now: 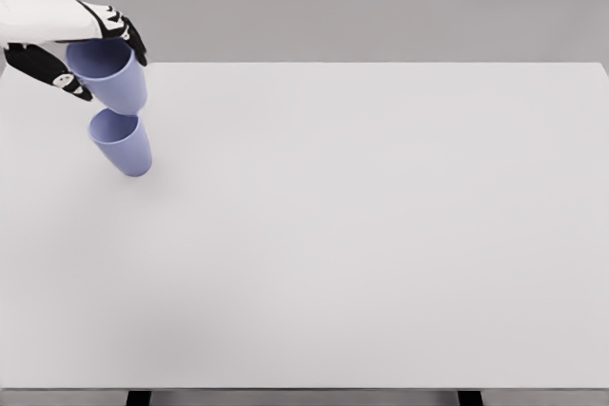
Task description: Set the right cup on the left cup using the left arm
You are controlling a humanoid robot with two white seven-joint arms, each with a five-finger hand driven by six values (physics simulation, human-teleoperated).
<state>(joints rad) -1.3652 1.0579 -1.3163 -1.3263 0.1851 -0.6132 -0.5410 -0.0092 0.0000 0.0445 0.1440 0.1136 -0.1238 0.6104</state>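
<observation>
You're nearly there: left robot hand [95, 45] clamped on the carried cup [111, 71], hovering at 12 o'clock of the standing cup [122, 143], just lower and release.

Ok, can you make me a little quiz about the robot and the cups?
1. True or false: the left hand grips the upper cup.
2. What colour are both cups? A) red B) pale blue-purple C) green
3. Fill in: the lower cup stands on the white ____.

Key: 1 true. 2 B. 3 table. The upper cup's base sits right at the lower cup's rim; it has not slid in yet.
</observation>
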